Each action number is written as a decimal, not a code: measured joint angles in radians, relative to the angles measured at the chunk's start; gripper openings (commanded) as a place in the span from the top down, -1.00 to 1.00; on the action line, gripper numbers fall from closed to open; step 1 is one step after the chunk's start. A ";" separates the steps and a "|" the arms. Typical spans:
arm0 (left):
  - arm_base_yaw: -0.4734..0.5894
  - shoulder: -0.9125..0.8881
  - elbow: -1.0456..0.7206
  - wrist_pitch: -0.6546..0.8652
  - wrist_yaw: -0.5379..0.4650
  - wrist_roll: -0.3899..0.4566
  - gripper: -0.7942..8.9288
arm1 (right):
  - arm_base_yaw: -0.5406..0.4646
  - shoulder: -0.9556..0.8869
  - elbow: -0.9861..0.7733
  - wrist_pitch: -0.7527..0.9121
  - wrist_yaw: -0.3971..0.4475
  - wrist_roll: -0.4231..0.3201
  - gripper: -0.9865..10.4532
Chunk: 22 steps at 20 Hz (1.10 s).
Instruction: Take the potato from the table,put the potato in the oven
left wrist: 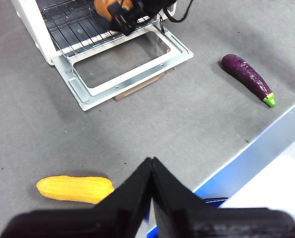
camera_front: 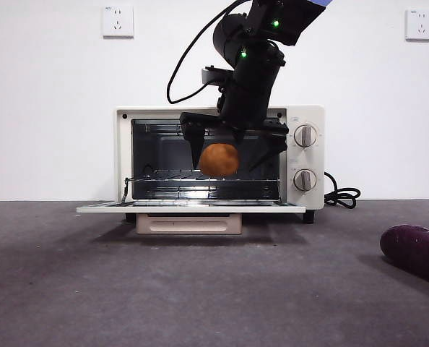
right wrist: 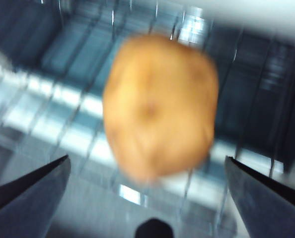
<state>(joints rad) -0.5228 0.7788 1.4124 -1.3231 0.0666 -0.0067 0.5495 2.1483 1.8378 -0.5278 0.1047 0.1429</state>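
Potato (camera_front: 219, 160) inside oven (camera_front: 305, 155) above rack; eggplant (left wrist: 248, 78) right of oven; corn (left wrist: 75, 189) front-left.

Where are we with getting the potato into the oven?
Done: the potato is off the table, and the oven door is down. In hand: the right gripper is at the oven mouth with jaws open, clear of the potato above the wire rack; blur hides whether it has landed. Left: confirm it rests there and pull the arm out. The left gripper waits shut.
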 measured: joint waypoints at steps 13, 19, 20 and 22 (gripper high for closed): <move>0.000 0.192 0.000 0.084 -0.120 0.034 0.85 | 0.118 -0.512 -0.003 -0.590 0.070 0.052 0.39; 0.060 0.293 -0.001 0.143 -0.110 0.056 0.85 | 0.256 -0.803 -0.003 -0.686 0.170 0.050 0.86; 0.090 0.305 -0.010 0.162 -0.087 0.059 0.85 | 0.275 -0.845 -0.003 -0.708 0.171 0.050 0.86; 0.151 0.307 -0.063 0.241 0.003 0.060 0.85 | 0.309 -0.918 -0.003 -0.731 0.173 0.055 0.86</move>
<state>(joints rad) -0.3717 1.0855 1.3495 -1.0821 0.0696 0.0528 0.8585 1.2304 1.8347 -1.2591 0.2779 0.1978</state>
